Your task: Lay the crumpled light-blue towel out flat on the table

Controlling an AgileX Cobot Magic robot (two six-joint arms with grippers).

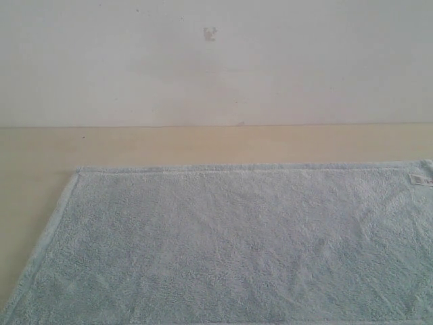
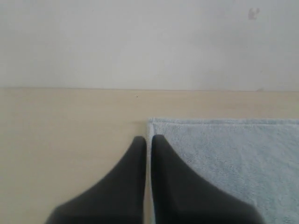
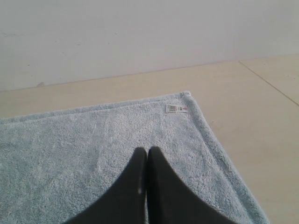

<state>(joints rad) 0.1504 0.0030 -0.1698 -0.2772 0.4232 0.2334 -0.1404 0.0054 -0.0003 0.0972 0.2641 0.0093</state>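
Towel (image 1: 230,244), pale blue and fluffy, lies flat on table (image 1: 135,145).

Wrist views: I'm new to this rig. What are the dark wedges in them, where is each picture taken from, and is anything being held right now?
The machine has two arms. Each ends in a two-fingered hand with a camera on its wrist, and the dark wedges are those fingers seen from behind.

The exterior view comes from a separate camera watching the scene, and neither arm shows in it. It shows the light-blue towel lying flat on the beige table, with a white wall behind.

In the left wrist view, the left hand is shut, at the towel's side edge near a corner. In the right wrist view, the right hand is shut over the towel, not far from the corner with the small white label.

Neither hand holds anything. Whether the fingers touch the cloth, I cannot tell.
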